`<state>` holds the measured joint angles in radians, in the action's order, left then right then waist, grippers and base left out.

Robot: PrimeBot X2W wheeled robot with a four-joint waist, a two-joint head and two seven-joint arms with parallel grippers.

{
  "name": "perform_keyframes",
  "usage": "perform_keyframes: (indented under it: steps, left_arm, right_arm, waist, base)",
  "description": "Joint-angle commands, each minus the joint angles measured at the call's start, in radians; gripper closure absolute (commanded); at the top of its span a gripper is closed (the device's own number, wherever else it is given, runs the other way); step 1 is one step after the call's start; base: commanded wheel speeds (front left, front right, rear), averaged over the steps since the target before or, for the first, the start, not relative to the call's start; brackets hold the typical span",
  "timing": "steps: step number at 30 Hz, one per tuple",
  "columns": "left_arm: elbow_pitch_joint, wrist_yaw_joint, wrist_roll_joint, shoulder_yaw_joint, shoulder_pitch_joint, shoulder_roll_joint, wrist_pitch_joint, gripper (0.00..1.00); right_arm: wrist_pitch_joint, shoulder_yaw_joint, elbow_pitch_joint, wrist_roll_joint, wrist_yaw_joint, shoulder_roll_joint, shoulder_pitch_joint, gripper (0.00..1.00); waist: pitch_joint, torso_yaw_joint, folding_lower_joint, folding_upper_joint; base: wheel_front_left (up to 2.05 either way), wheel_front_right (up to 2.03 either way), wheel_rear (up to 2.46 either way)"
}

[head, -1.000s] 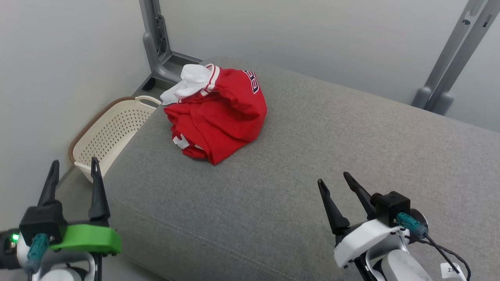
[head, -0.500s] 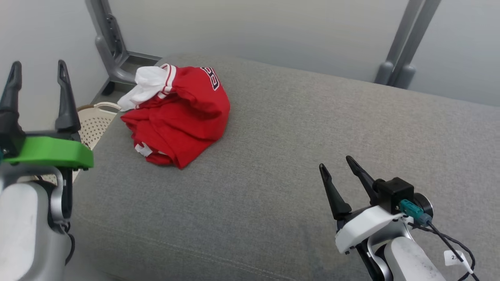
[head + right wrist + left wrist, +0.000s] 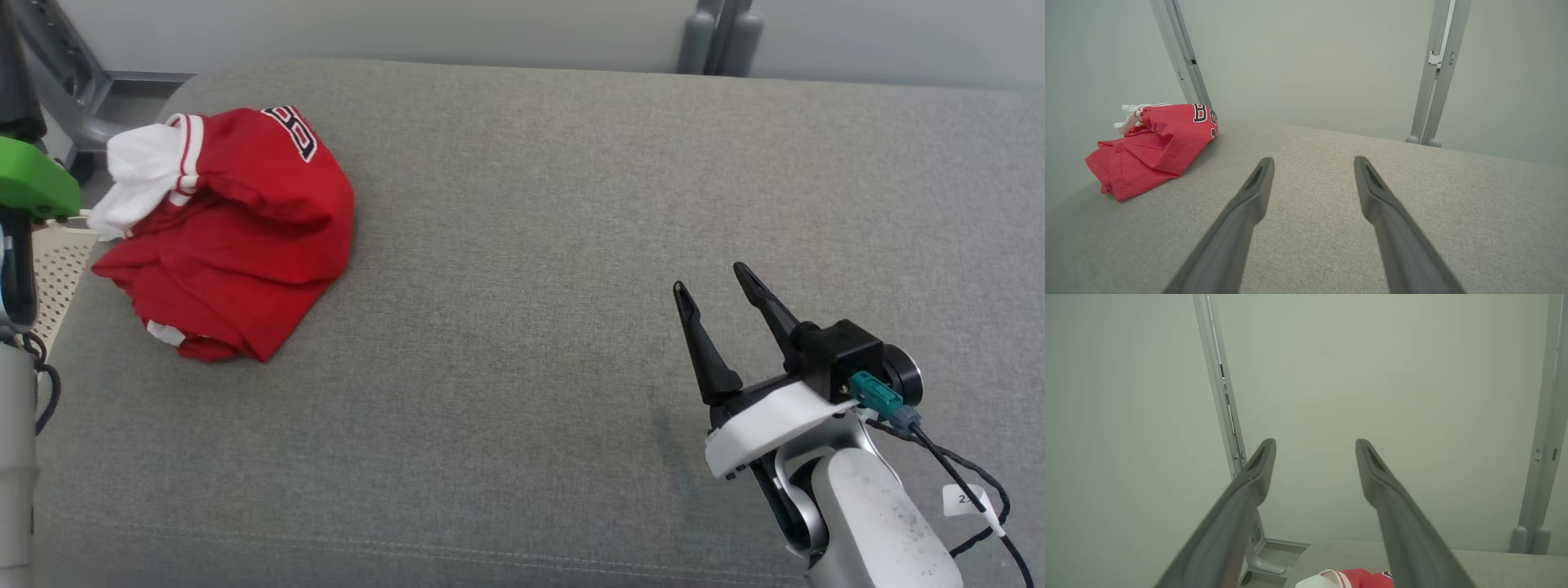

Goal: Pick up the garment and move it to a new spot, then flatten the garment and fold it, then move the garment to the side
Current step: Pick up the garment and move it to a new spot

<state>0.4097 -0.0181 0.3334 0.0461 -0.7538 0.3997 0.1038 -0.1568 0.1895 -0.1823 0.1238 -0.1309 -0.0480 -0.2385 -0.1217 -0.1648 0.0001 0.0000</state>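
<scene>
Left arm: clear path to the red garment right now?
Probably yes. The left gripper is open and aimed at the wall above the garment, which lies just below it with nothing between; it would need to tip down.
</scene>
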Motion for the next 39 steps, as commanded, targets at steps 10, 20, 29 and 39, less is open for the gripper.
perform_keyframes:
  steps: [10, 20, 29, 39]
  left_arm:
    - [0.296, -0.06, 0.019, 0.023, -0.176, 0.048, -0.051, 0.0]
    - [0.561, -0.084, 0.055, 0.032, -0.253, 0.07, -0.11, 0.0]
    - [0.73, -0.101, 0.078, 0.052, -0.293, 0.092, -0.234, 0.0]
    - [0.827, -0.112, 0.121, 0.077, -0.318, 0.083, -0.412, 0.0]
  right_arm:
    - [0.009, -0.01, 0.039, -0.014, 0.0, -0.004, -0.052, 0.0]
    - [-0.002, 0.001, 0.046, -0.007, 0.0, -0.004, -0.077, 0.0]
    - [0.003, 0.004, 0.051, -0.005, 0.0, -0.004, -0.082, 0.0]
    - [0.007, 0.008, 0.052, -0.012, 0.0, -0.004, -0.086, 0.0]
  waist:
    - [-0.183, 0.157, -0.0001, 0.0]
    - [-0.229, 0.205, -0.0001, 0.0]
    - [-0.247, 0.225, -0.0001, 0.0]
    - [-0.258, 0.233, -0.0001, 0.0]
  base:
    - [0.0, 0.0, 0.0]
    - [0.0, 0.0, 0.0]
    - [0.0, 0.0, 0.0]
    - [0.0, 0.0, 0.0]
